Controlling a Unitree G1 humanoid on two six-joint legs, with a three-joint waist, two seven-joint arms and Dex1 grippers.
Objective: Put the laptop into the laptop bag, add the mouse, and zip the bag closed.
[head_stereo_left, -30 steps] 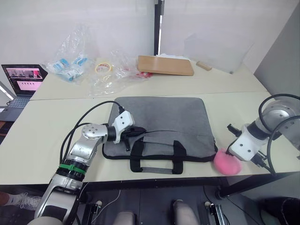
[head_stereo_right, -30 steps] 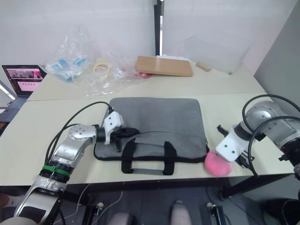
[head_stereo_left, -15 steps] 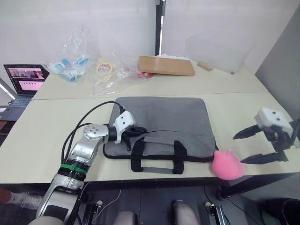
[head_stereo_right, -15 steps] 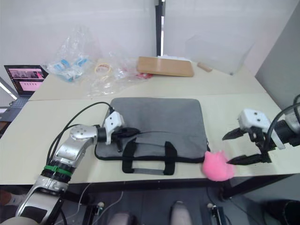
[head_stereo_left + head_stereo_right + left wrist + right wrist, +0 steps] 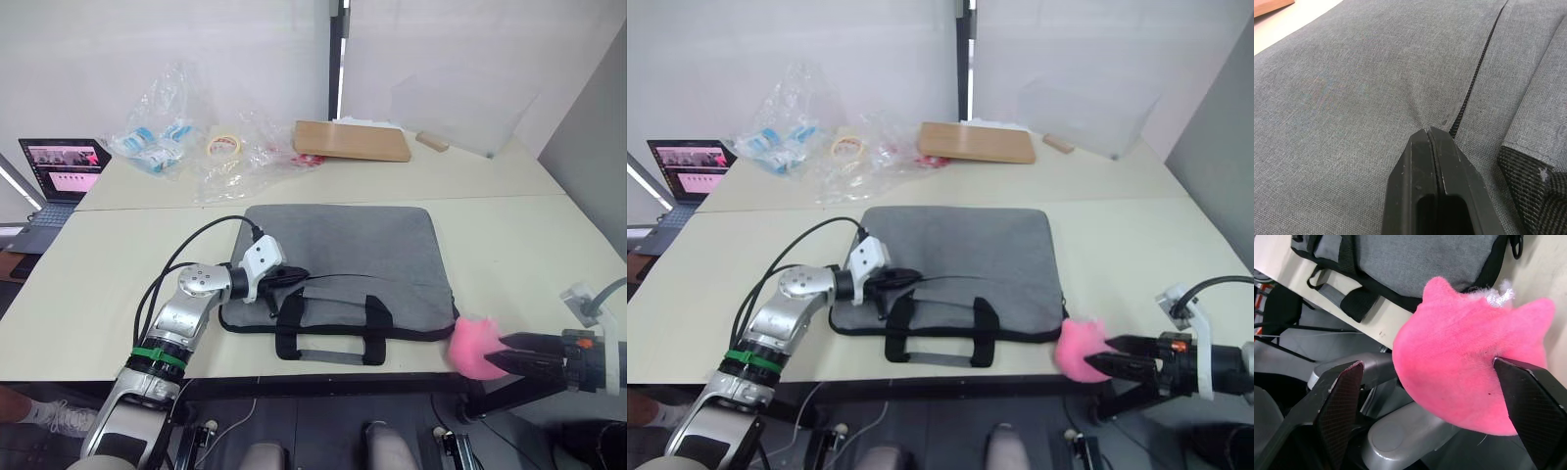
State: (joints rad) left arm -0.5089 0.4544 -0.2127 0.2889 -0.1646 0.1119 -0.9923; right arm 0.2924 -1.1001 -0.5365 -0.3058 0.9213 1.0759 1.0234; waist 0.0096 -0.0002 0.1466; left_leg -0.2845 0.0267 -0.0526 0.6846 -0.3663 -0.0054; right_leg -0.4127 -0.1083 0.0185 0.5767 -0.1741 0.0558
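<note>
- Left wrist view: left gripper (image 5: 1430, 134) pinched tight at zip line (image 5: 1476, 78) on laptop bag (image 5: 343, 250), zip running straight ahead of tips.
- Bag flat near front edge of table (image 5: 88, 294), L arm nearest.
- Right gripper (image 5: 1430, 382) spread wide, one finger touching pink fuzzy object (image 5: 1474, 367) just off bag's right corner.

Flat grey fabric laptop bag (image 5: 343, 257) with black strap handles; fuzzy pink rounded object (image 5: 474, 346) beside the black right pincer (image 5: 519, 352); cream table (image 5: 88, 284).
</note>
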